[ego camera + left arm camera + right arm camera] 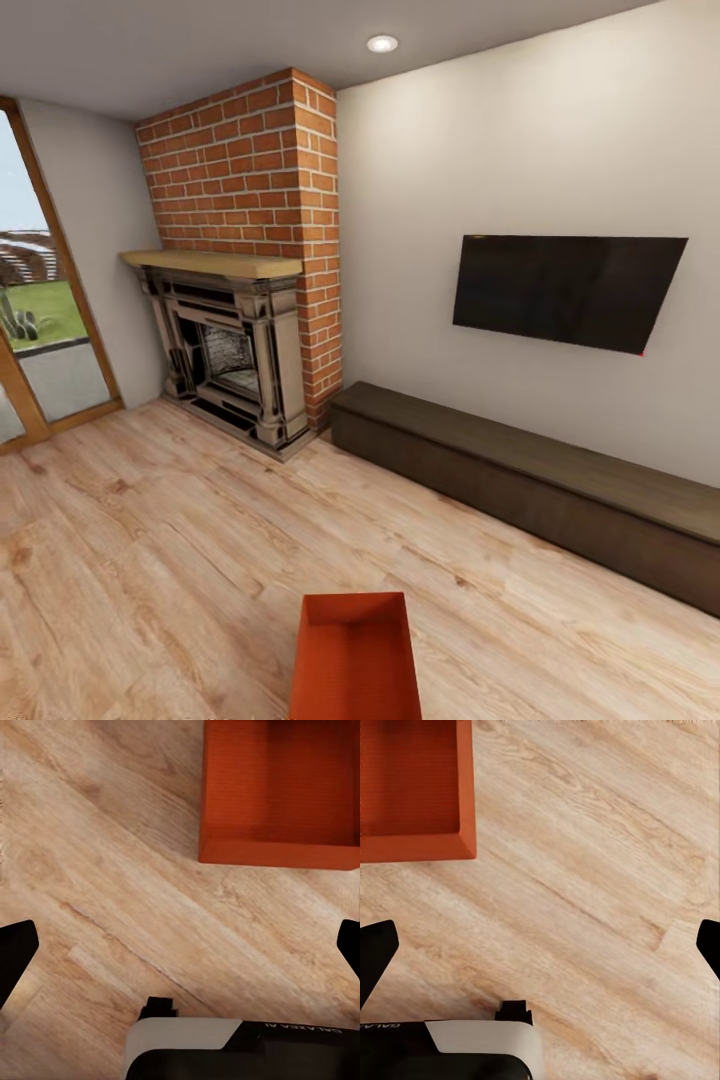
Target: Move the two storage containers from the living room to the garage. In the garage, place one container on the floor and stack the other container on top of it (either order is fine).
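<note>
One storage container [356,660] sat open-topped on the light plank floor [150,560] of the living room, near and centred before me, the fireplace [235,350] far left. My left gripper [180,945] and right gripper [540,945] hung over bare planks beside it, jaws wide apart, holding nothing.

- One orange-red storage container [355,660] is seen resting upright and open-topped on the light wood plank floor [150,560] of the living room.
- Thin plain walls and an empty inside are shown.
</note>
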{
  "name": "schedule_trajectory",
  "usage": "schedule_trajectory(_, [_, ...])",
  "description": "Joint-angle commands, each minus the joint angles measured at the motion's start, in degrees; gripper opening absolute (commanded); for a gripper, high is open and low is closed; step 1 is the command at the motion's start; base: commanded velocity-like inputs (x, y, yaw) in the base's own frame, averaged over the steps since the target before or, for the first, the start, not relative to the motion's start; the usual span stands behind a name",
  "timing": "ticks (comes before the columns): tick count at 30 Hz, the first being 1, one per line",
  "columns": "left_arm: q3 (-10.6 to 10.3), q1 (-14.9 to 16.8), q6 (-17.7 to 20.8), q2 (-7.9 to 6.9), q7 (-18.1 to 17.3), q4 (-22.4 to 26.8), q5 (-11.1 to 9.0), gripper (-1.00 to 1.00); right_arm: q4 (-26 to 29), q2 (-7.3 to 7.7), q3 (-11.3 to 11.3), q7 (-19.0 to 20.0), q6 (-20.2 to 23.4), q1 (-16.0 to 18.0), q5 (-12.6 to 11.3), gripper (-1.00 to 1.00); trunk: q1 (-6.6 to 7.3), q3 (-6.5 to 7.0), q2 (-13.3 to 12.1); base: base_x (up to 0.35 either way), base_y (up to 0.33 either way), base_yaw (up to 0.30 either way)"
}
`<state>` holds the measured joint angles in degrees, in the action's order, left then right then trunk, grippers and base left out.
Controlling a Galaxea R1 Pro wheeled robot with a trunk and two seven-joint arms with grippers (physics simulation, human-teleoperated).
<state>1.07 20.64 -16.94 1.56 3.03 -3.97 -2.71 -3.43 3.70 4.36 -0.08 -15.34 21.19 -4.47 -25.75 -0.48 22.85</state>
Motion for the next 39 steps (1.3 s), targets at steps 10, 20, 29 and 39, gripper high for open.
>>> schedule_trajectory(10, [0.1,0.1,-0.4,0.02,0.0,-0.3,-0.3,1.0,-0.3,-0.01,0.5,0.0,-0.4,0.1,-0.4,1.0,-0.03,-0.05,0.1,0.0,0.0,0.12])
schedule_trajectory(20, [0.1,0.1,-0.4,0.02,0.1,-0.3,-0.3,1.0,-0.2,-0.01,0.5,0.0,-0.4,0.1,-0.4,1.0,-0.03,-0.05,0.1,0.179,0.0,0.002])
schedule_trajectory(29, [0.1,0.1,-0.4,0.02,0.0,-0.2,-0.3,1.0,-0.3,-0.01,0.5,0.0,-0.4,0.1,-0.4,1.0,-0.03,-0.05,0.1,0.325,0.0,0.0])
schedule_trajectory(39, [0.1,0.1,-0.4,0.02,0.0,-0.3,-0.3,1.0,-0.2,-0.01,0.5,0.0,-0.4,0.1,-0.4,1.0,-0.03,0.03,0.1,0.096,0.0,-0.054])
